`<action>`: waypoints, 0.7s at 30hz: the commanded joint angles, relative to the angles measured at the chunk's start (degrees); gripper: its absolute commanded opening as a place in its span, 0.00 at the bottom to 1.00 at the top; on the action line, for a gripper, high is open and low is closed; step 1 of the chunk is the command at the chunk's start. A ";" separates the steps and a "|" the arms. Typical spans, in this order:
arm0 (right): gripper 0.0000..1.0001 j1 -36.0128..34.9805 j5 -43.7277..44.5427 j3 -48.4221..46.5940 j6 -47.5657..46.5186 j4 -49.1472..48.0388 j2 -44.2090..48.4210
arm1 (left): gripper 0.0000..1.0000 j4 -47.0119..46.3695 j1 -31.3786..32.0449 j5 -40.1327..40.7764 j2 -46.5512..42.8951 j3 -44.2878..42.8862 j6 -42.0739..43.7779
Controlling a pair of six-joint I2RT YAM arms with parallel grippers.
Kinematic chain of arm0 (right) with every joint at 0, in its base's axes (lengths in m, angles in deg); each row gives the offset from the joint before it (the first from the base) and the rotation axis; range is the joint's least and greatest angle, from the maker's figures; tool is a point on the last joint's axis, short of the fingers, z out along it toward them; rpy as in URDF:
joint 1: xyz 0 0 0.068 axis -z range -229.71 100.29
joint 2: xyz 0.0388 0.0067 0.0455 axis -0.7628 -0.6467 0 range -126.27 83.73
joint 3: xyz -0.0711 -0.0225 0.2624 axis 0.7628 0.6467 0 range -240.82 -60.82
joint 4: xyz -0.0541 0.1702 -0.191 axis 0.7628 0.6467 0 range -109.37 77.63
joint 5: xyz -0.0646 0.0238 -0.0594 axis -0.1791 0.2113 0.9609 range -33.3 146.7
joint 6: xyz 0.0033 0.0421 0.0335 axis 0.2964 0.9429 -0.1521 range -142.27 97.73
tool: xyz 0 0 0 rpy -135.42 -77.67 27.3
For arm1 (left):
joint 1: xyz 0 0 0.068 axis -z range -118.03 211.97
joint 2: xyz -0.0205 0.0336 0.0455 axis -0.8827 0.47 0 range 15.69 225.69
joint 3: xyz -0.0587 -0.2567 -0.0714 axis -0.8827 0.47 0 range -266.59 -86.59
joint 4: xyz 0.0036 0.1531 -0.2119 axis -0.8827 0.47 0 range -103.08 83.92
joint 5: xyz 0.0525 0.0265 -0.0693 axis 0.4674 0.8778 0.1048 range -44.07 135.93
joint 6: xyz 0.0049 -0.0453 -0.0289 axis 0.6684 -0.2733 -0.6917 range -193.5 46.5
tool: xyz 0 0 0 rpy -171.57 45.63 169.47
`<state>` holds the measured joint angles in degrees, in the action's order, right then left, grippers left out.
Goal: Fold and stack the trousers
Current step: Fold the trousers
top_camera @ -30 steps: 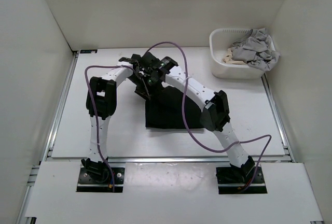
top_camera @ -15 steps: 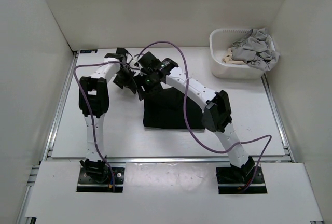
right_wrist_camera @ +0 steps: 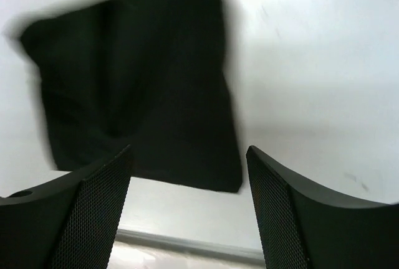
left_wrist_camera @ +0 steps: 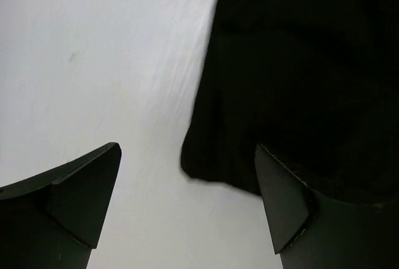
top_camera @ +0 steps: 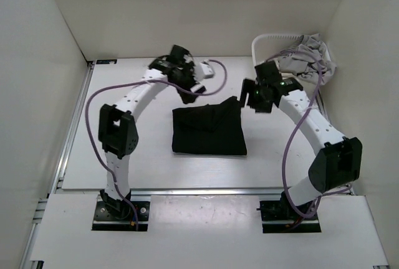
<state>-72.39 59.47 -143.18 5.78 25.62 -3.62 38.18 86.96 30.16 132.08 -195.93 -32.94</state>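
Top external view: the black partly folded fabric trousers [top_camera: 209, 131] are lying as a compact rectangle in the middle of the white table [top_camera: 124, 151], touching neither arm; your left gripper [top_camera: 197, 86] is hovering just past their far left corner; your right gripper [top_camera: 247, 94] is hanging off their far right corner, between them and the white plastic basket [top_camera: 260, 45] holding crumpled grey and cream garments [top_camera: 305, 57]; finger spread is too small to read here.

Left wrist view: the left gripper [left_wrist_camera: 187, 157] is standing wide and gripping nothing; a corner of the trousers [left_wrist_camera: 299, 82] is showing between its fingers, flat on the table [left_wrist_camera: 93, 63].

Right wrist view: the right gripper [right_wrist_camera: 188, 154] is also gaping wide and empty, looking down on the whole bundle [right_wrist_camera: 137, 88]; the frame is blurring.

Judging by this, it is not clear whether the fold on this pair is done; the next move may be calling for both grippers to go on folding these same trousers, for the right arm to reach into the basket and pinch one garment cleanly, or for shifting this bundle to a stacking spot; cannot tell which.
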 commanded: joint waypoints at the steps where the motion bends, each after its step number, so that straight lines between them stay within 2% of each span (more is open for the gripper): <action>1: 0.78 0.08 -3.63 7.91 0.52 -2.88 -0.46 | 1.00 0.59 4.79 -3.65 5.23 -1.75 4.80; 4: 0.78 0.88 -9.94 14.41 0.51 -8.59 0.08 | 1.00 0.59 8.40 -3.13 9.18 -4.65 4.80; 10: 0.78 0.88 -12.42 22.68 1.56 -13.26 0.08 | 1.00 1.90 9.11 -0.67 13.67 -5.27 3.57; 13: 0.78 0.88 -14.10 24.62 1.57 -14.75 0.08 | 0.93 2.43 9.11 -1.36 13.68 -4.57 3.04; 16: 0.78 0.88 -16.29 27.08 2.88 -18.17 -0.45 | 0.54 3.14 9.11 -4.00 13.16 -4.57 1.47; 17: 0.77 0.88 -17.00 28.30 2.88 -19.06 -0.45 | 0.27 3.14 9.11 -4.53 13.15 -4.57 0.33; 18: 0.75 0.88 -18.22 28.92 3.49 -20.02 -0.45 | 0.17 3.14 9.11 -4.53 13.15 -4.57 -0.47; 21: 0.55 0.88 -20.95 31.29 5.51 -24.85 -1.06 | 0.14 3.14 8.59 -4.53 11.75 -5.97 -2.14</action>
<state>-71.58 43.25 -113.59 8.82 7.51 -5.24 40.92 96.03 28.08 148.52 -199.56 -32.70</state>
